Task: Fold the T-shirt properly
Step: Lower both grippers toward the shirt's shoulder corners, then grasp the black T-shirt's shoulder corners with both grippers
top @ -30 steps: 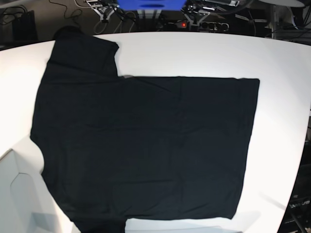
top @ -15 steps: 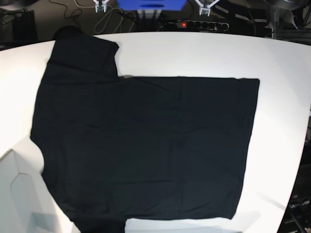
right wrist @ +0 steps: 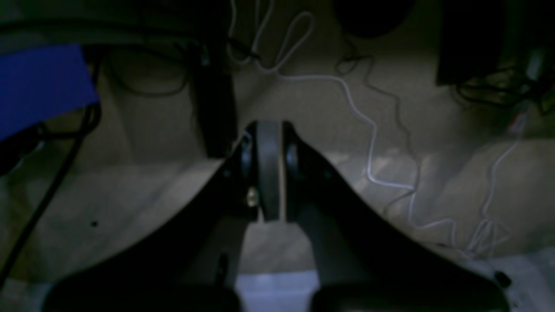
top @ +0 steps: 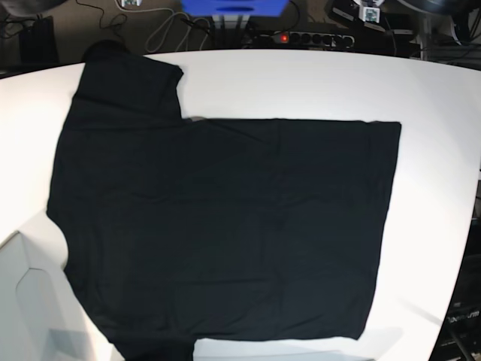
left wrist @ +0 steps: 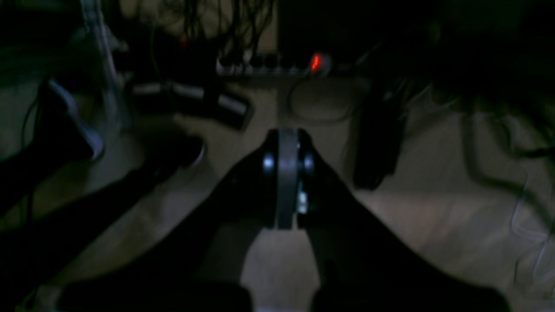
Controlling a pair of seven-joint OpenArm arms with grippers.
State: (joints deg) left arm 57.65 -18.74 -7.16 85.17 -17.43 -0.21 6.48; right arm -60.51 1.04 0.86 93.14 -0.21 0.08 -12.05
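The black T-shirt (top: 225,226) lies spread flat on the white table (top: 436,150) in the base view. One short sleeve (top: 128,83) points to the far left corner, and the lower left part runs off the bottom of the picture. No print or tag shows. Both arms are pulled back beyond the table's far edge. My left gripper (left wrist: 288,141) is shut with nothing in it and hangs over the floor. My right gripper (right wrist: 269,130) is likewise shut and empty above the floor. Neither wrist view shows the shirt.
Behind the table are a power strip with a red light (top: 301,37), a blue box (top: 233,6) and loose cables (right wrist: 373,130) on the floor. A white panel (top: 30,301) sits at the near left corner. The table's right edge curves inward.
Both grippers have drawn back from the table's far edge and almost left the top of the base view. The T-shirt has not moved.
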